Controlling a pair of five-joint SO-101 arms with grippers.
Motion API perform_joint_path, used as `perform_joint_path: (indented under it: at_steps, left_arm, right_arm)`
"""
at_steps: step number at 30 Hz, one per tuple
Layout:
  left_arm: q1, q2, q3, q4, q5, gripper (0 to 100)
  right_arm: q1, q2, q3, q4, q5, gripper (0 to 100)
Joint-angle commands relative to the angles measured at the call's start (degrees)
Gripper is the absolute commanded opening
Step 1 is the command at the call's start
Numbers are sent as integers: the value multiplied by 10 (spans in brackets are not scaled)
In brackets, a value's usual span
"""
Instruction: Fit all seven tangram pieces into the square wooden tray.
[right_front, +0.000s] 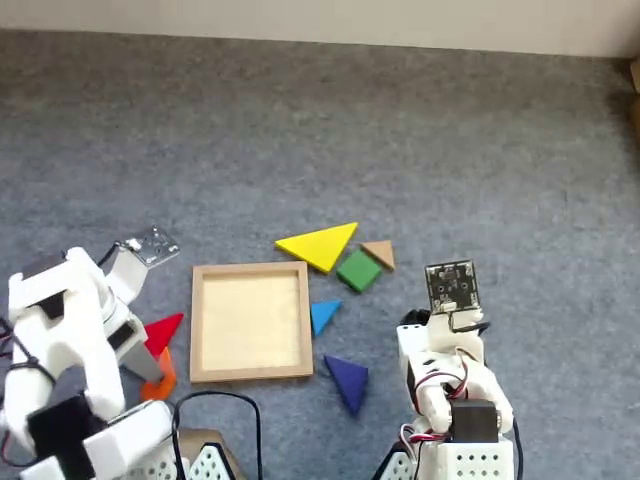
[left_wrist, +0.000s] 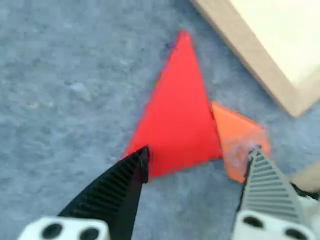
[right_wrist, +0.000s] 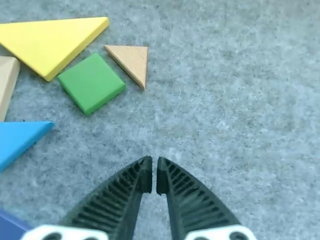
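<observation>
Left pincer (left_wrist: 200, 152): released, jaws spread wide, hovering low over the near edge of the red triangle (left_wrist: 177, 115), one tip toward the orange piece (left_wrist: 240, 135). The spread looks set to straddle the red triangle, so a pick seems to be the step in hand.
Red triangle and orange piece: flat on the worktop (right_front: 400, 130), touching each other, just left of the square wooden tray (right_front: 250, 268); the orange one sits on the near side.
Right pincer (right_wrist: 152, 175): clenched on nothing, tips together, held over bare grey worktop to the right of the pieces, probably parked out of the way.
Right-hand group: yellow triangle (right_front: 318, 245), green square (right_front: 358, 270) and tan triangle (right_front: 380, 253) cluster off the tray's far right corner; the light blue triangle (right_front: 323, 315) lies just beside its right rim, the dark blue triangle (right_front: 348, 380) nearer still.
Progress: all seven pieces lie outside the tray, so fitting has not begun.
Writing: no legible print on the pieces or tray.
</observation>
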Motion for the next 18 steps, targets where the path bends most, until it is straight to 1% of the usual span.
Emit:
perform_joint_path:
  at_steps: [1,3,8,10,14,18]
  left_arm:
    - [-7,120,-19,-112,16,311]
    - [-7,161,-42,-137,35,311]
    - [-8,225,-126,-105,72,306]
    - [-8,233,-139,-101,75,278]
    - [-5,224,-140,-98,74,191]
    - [-7,191,-140,-98,76,142]
  right_arm:
    - [7,-3,85,4,6,33]
    - [7,-3,85,4,6,33]
    - [7,-3,85,4,5,33]
    - [7,-3,85,4,5,33]
    - [7,-3,85,4,5,33]
    - [7,-3,85,4,5,33]
